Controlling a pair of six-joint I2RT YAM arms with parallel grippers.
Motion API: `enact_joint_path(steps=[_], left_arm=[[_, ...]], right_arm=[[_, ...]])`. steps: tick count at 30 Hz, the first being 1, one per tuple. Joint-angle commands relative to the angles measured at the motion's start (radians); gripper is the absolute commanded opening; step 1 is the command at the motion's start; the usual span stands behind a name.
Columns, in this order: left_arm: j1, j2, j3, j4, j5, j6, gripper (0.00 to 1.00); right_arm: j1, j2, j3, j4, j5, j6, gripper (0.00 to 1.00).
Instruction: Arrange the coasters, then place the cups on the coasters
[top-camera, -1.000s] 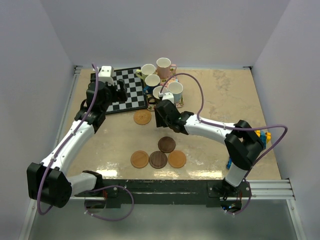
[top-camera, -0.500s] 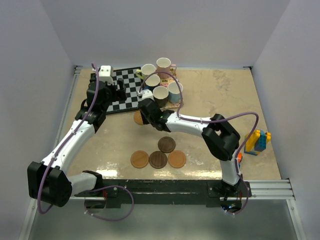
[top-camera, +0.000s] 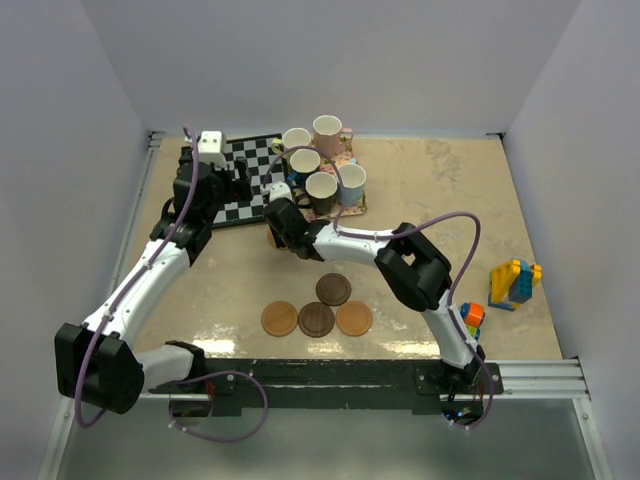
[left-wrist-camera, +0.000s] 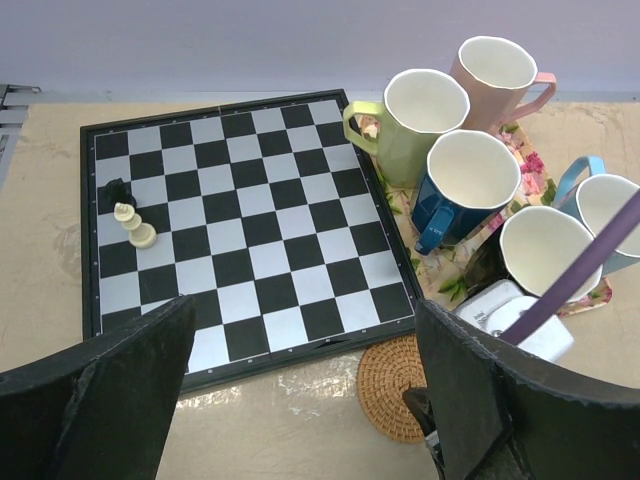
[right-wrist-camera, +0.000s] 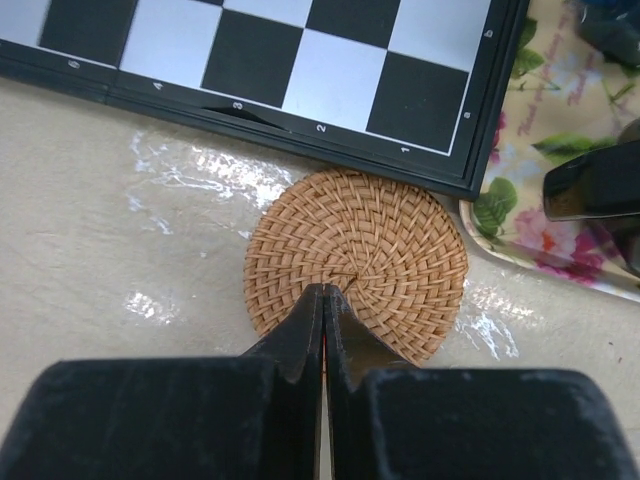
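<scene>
5 cups (top-camera: 321, 187), 5 coasters (top-camera: 316, 319); left tool (left-wrist-camera: 303, 330) spread, right tool (right-wrist-camera: 323, 295) pressed together.

Bright, even light falls from overhead, leaving short, soft shadows and white glare streaks on the glossy table (top-camera: 450, 180) along its near edge and left of the woven coaster (right-wrist-camera: 357, 262) (its weave reads sharply). In the left wrist view the fingers (left-wrist-camera: 100, 400) of the left gripper (left-wrist-camera: 303, 305) loom soft, dark and featureless.
</scene>
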Motion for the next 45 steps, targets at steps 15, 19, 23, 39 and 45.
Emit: enact_joint_path(steps=[15,19,23,39,45], left_arm=[[-0.001,-0.009,0.001,0.044,0.009,0.008,0.95],[-0.001,-0.009,0.000,0.044,0.010,0.008,0.95],[-0.001,-0.010,0.000,0.044,0.012,0.007,0.95],[-0.001,-0.013,0.000,0.044,0.018,0.005,0.95],[-0.001,-0.015,0.001,0.044,0.021,0.004,0.95]], right_arm=[[-0.003,0.022,-0.085,0.007,-0.013,0.029,0.00],[0.004,-0.012,-0.168,0.019,-0.068,0.061,0.00],[0.024,-0.047,-0.239,0.018,-0.077,0.078,0.00],[0.136,-0.136,-0.417,-0.037,-0.068,0.212,0.00],[0.173,-0.142,-0.447,-0.077,-0.054,0.290,0.00]])
